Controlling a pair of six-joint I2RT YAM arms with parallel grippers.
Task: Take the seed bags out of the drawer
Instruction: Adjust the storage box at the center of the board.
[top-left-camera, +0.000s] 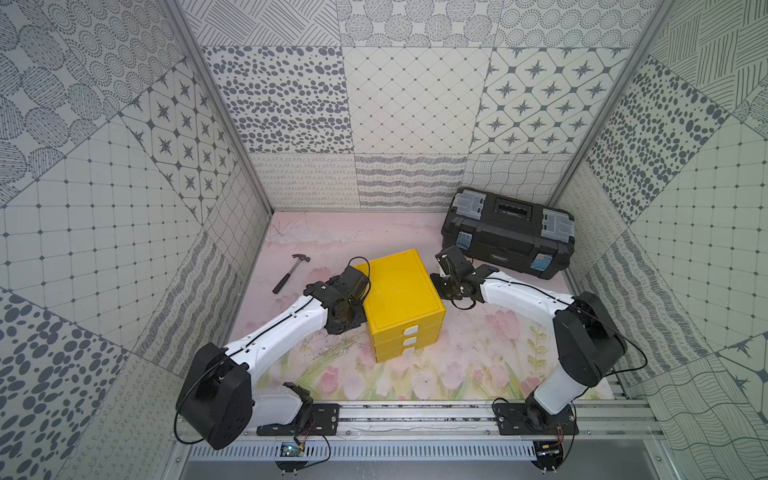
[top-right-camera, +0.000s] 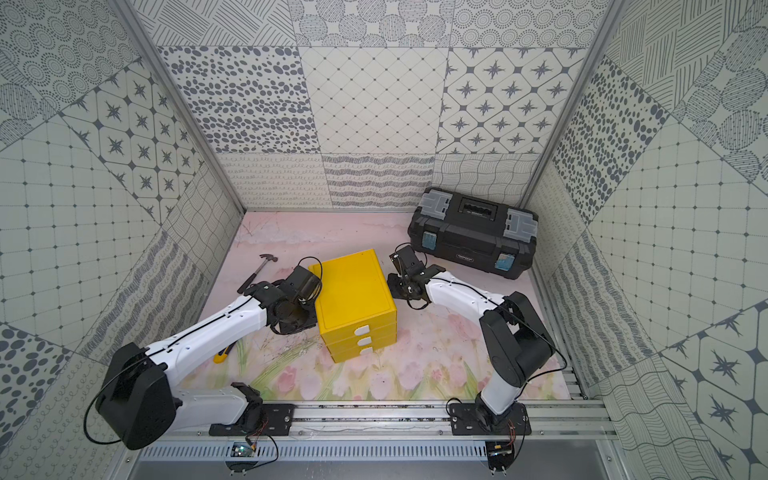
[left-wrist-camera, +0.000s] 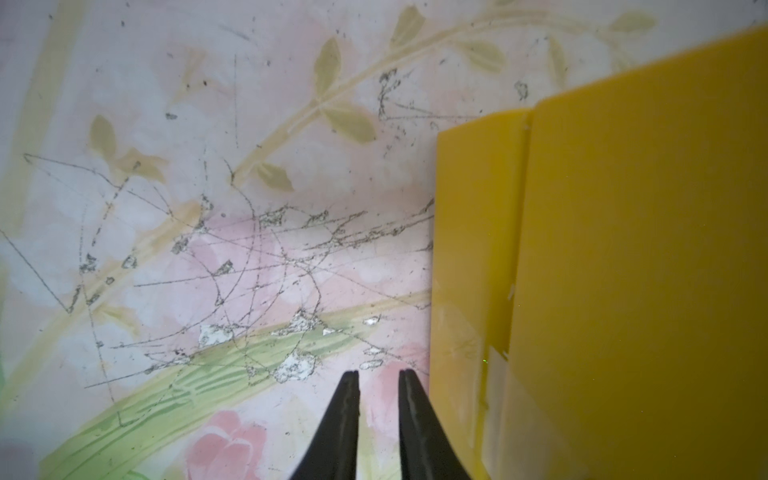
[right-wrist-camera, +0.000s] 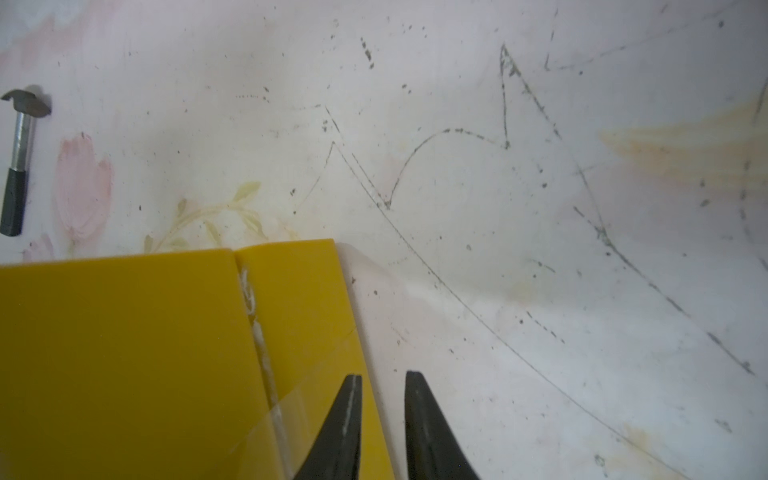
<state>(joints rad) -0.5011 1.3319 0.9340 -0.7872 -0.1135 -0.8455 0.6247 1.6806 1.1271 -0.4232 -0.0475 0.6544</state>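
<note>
The yellow drawer unit (top-left-camera: 401, 291) (top-right-camera: 353, 286) stands mid-table. Its three drawers, each with a white handle (top-left-camera: 410, 341), are all pushed in. The seed bags are hidden; none shows in any view. My left gripper (left-wrist-camera: 378, 372) hangs low over the mat beside the unit's left wall (left-wrist-camera: 623, 249). Its fingers stand narrowly open with nothing between them. My right gripper (right-wrist-camera: 382, 376) is at the unit's right wall (right-wrist-camera: 124, 353), one finger over the yellow edge, also narrowly open and empty. In both top views the wrists (top-left-camera: 347, 316) (top-left-camera: 451, 282) flank the unit.
A hammer (top-left-camera: 291, 274) (right-wrist-camera: 18, 166) lies on the mat left of the unit. A black toolbox (top-left-camera: 511, 237), lid shut, sits at the back right. A yellow utility knife (top-right-camera: 222, 355) peeks out under my left arm. Patterned walls close in three sides.
</note>
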